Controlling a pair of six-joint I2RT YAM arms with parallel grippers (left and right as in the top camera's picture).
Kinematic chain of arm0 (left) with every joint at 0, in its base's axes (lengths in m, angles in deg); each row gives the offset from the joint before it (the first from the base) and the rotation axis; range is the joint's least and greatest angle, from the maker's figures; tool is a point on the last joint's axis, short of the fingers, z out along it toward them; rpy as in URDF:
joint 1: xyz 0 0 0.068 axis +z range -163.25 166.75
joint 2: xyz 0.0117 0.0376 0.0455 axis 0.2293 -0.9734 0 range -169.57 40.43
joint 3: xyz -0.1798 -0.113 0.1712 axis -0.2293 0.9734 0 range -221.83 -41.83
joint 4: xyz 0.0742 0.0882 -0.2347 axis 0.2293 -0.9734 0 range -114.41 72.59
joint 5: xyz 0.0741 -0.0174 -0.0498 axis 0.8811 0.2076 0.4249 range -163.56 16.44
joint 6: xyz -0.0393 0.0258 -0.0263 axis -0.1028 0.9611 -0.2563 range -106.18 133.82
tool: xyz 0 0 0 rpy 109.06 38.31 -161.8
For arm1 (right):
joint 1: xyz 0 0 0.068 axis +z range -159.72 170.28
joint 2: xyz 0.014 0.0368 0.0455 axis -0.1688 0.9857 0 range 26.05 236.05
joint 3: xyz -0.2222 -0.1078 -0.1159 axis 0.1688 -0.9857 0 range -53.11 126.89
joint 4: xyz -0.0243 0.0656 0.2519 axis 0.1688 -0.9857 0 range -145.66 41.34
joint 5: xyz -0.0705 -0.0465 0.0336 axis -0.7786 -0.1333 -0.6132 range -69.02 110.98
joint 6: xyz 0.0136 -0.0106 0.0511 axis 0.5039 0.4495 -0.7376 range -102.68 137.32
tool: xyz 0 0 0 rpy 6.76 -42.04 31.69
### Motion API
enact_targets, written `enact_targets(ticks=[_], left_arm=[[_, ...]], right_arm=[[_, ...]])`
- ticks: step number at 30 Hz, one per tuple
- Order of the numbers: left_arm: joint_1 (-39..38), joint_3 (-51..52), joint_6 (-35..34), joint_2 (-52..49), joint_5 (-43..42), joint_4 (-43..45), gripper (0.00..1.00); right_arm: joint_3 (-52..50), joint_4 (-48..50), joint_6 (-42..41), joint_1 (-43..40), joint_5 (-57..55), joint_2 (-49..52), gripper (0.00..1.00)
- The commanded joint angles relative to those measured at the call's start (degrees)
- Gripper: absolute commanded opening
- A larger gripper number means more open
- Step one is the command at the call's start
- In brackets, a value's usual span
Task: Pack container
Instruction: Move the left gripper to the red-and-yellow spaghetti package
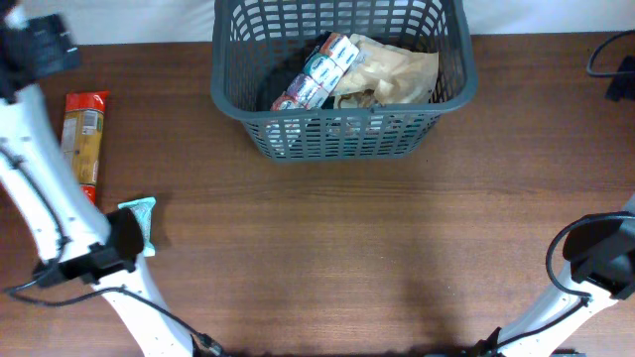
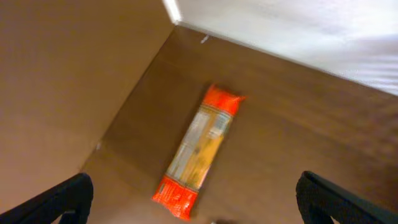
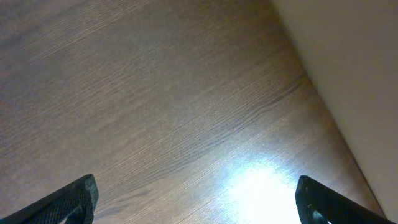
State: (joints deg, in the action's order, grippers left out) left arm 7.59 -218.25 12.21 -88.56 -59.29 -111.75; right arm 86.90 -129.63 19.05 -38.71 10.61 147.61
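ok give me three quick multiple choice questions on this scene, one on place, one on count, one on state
1. Where is the orange packet?
A) on the table, left of the basket
B) in the basket
C) leaning on the basket

2. How many packets lie on the table?
A) one
B) two
C) four

3. The left gripper is:
A) open and empty
B) shut on a packet
C) shut and empty

Answers:
1 A, it lies flat well left of the basket.
2 B, the orange one and a teal packet.
3 A, its jaws stand wide apart, gripping nothing.
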Motion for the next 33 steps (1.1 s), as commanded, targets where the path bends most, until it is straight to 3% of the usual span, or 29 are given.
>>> enact_targets(ticks=[1, 4, 9, 14, 18, 21, 28, 33], left_arm=[[4.5, 3.5, -2.7, 0.4, -5.5, -0.8, 0.99], [7.1, 8.8, -1.9, 0.3, -8.2, -0.4, 0.99], [7.4, 20.5, 5.6, -0.7, -14.2, 2.6, 0.99], [6.3, 34.0, 13.1, -1.0, -16.0, 11.2, 0.99], [6.6, 41.9, 14.4, -1.0, -16.0, 18.0, 0.99], [7.5, 44.7, 16.8, -1.0, -14.2, 20.7, 0.99], [8.7, 44.8, 26.0, -1.0, -0.8, 21.4, 0.99], [9.1, 44.8, 29.8, -1.2, -1.9, 22.2, 0.99]], right_arm=[[0.3, 0.0, -0.3, 0.1, 0.1, -1.3, 0.99], [0.3, 0.0, -0.3, 0.1, 0.1, -1.3, 0.99], [0.3, 0.0, -0.3, 0.1, 0.1, -1.3, 0.99], [0.3, 0.0, -0.3, 0.1, 0.1, -1.3, 0.99], [0.3, 0.0, -0.3, 0.1, 0.1, -1.3, 0.99], [0.3, 0.0, -0.3, 0.1, 0.1, -1.3, 0.99], [0.3, 0.0, -0.3, 0.1, 0.1, -1.3, 0.99], [0.3, 0.0, -0.3, 0.1, 0.1, -1.3, 0.99]])
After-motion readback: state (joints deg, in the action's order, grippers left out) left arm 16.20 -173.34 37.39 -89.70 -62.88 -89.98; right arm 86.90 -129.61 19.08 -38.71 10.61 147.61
